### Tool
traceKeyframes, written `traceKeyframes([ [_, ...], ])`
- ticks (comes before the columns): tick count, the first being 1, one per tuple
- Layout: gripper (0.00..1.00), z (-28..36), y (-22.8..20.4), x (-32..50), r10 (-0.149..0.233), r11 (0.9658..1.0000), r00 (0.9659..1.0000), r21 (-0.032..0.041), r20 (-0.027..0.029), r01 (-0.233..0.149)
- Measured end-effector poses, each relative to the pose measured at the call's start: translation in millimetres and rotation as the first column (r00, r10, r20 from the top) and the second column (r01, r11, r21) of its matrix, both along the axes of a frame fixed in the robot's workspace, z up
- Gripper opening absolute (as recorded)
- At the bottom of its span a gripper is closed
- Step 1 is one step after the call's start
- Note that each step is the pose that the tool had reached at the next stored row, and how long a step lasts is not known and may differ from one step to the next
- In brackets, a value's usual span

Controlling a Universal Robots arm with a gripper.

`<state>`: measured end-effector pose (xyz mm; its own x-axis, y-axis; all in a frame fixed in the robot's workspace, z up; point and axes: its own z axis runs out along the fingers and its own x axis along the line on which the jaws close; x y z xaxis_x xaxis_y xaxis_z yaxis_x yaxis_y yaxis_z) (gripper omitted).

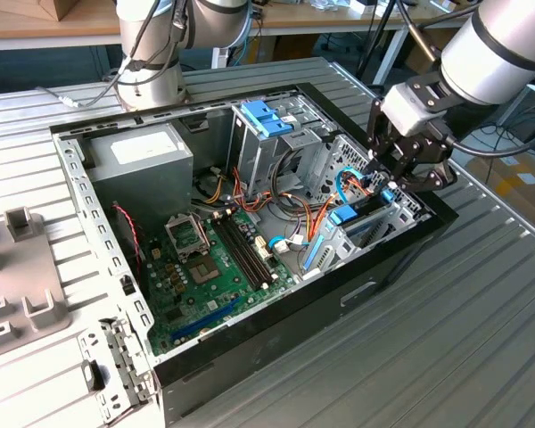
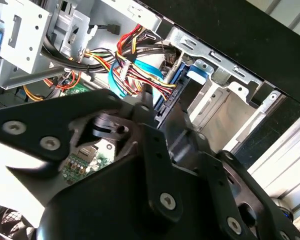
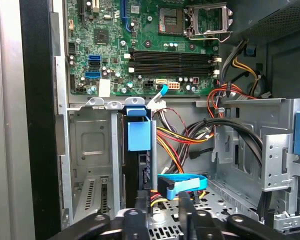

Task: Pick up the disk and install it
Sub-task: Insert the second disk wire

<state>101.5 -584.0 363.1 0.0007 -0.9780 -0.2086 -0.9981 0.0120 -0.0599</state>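
Observation:
The disk (image 3: 143,172) stands on edge in a narrow metal bay at the case's front wall, its dark body down in the slot and its blue rail tab (image 3: 139,134) sticking up. In the exterior view the blue tab of the disk (image 1: 343,216) sits at the case's right side, just below my gripper (image 1: 394,183). In the first wrist view my gripper (image 3: 165,219) hovers over the bay, open, with a gap between the fingers and a blue flat cable (image 3: 182,181) visible beyond it. One finger (image 3: 136,220) lines up with the disk's edge. The second wrist view has the disk's blue rail (image 2: 171,86) past the gripper's black linkage.
The open computer case (image 1: 89,205) lies on a ribbed metal table. Inside are a grey power-supply box (image 1: 143,160), a motherboard (image 1: 218,267), a drive cage with a light-blue bracket (image 1: 266,118) and bundles of coloured wires (image 3: 190,135). Another arm's base (image 1: 152,62) stands behind.

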Motion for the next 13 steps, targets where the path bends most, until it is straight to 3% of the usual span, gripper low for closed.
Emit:
traceKeyframes([
  [1,0.39,0.0,0.0,0.0,0.0,1.0,1.0,0.0,0.0,0.0],
  [3,0.39,0.0,0.1,-0.3,0.0,1.0,1.0,0.0,0.0,0.0],
  [6,0.39,-0.2,6.1,-4.7,0.0,1.0,1.0,0.0001,0.0,0.0],
  [8,0.39,-0.1,8.0,-6.0,0.0,1.0,1.0,0.0,0.0,0.0],
  [12,0.39,-1.4,7.8,-6.2,0.0,1.0,1.0,0.0002,0.0,0.0],
  [13,0.39,-3.0,6.0,-6.3,0.0,1.0,1.0,0.0001,0.0,0.0],
])
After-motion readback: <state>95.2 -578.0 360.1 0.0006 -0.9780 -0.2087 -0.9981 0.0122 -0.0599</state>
